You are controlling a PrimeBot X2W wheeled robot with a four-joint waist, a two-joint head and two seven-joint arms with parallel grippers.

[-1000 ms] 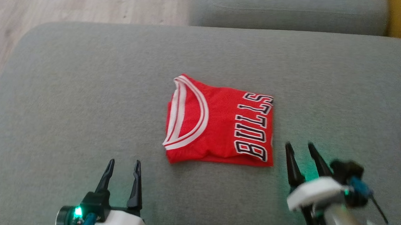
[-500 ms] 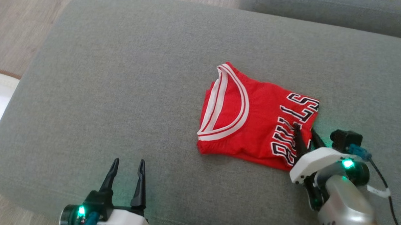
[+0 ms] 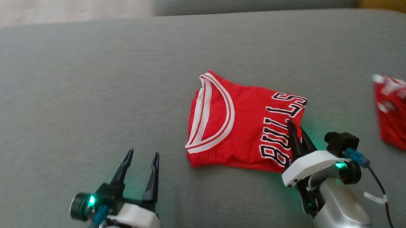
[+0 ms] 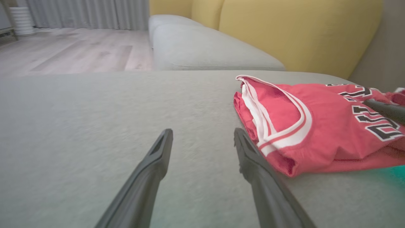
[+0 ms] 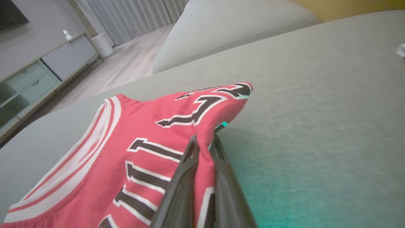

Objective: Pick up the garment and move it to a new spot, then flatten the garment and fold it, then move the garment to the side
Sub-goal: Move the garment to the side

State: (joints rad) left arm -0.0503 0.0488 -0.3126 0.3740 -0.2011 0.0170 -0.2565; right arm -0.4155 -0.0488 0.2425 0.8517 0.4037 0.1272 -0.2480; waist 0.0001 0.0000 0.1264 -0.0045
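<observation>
Note the left end effector (image 3: pixel 143 153) at lower left: its jaws are spread and empty, parked clear so the fold is not disturbed. The jersey (image 3: pixel 236 129) lies folded mid-cushion (image 3: pixel 87 88), near its right. The right end effector (image 3: pixel 296 126) is clamped on the jersey's right edge, probably to carry it aside.

The matt dark plastic fingers (image 5: pixel 182 177) of the right gripper (image 5: pixel 204 139) are pinching the garment (image 3: pixel 243 126), a smooth red knit cloth. Beneath the gripper the cushion (image 3: pixel 87 88) is showing coarse matt grey weave. Behind the fingers a white plastic shell (image 3: pixel 307 166) is gleaming.
</observation>
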